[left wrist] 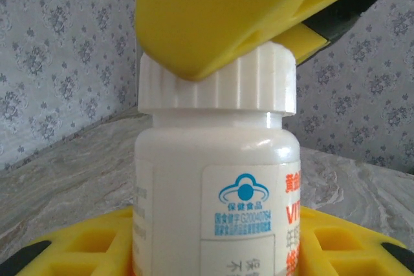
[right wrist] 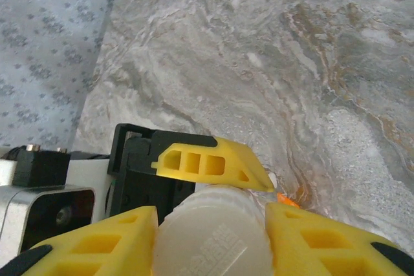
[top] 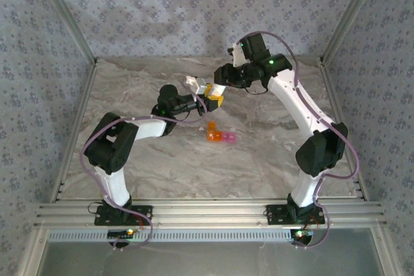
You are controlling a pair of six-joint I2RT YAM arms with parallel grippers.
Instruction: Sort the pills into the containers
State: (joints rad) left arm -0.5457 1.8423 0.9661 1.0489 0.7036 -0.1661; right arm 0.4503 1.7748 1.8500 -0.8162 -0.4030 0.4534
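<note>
White bottle (left wrist: 213, 179), frame centre: rigid, smooth, probably light; left gripper (left wrist: 213, 253) clamps its body low. Ribbed cap (left wrist: 217, 82): right gripper (right wrist: 210, 237) pinches its sides. Joined containers (top: 220, 136): tiny, likely skid; grasp outer walls.

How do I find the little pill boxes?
Look at the middle of the grey marbled table, just in front of where the two arms meet. The containers lie there, a short strip of tiny boxes. They run orange to pink; the bottle nearby is white.

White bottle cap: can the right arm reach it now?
Probably yes: the right gripper sits against the white cap on both sides, the left gripper holds the bottle below, and nothing stands between.
</note>
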